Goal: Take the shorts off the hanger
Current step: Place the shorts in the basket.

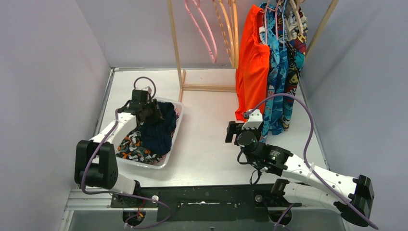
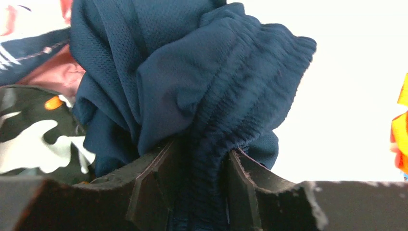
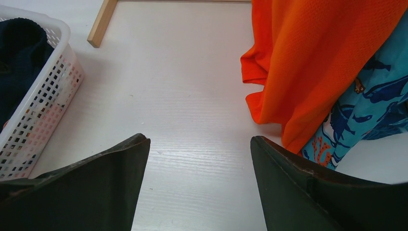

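My left gripper (image 1: 153,113) is opening on the plain navy shorts (image 1: 159,129), letting go of the gathered waistband (image 2: 211,144) over the white basket (image 1: 175,139). Black shorts with orange-white print (image 1: 132,147) and a pink pair (image 2: 55,72) lie in the basket under them. The orange-red shorts (image 1: 253,62), teal-blue patterned shorts (image 1: 278,72) and comic-print shorts (image 1: 296,57) hang on hangers from the wooden rack. My right gripper (image 1: 234,132) is open and empty above the table, just left of the orange-red shorts' hem (image 3: 308,72).
Empty pink (image 1: 202,29) and tan (image 1: 226,29) hangers hang on the rack left of the clothes. The rack's wooden foot (image 1: 207,87) lies on the table behind the basket. Grey walls close in on both sides.
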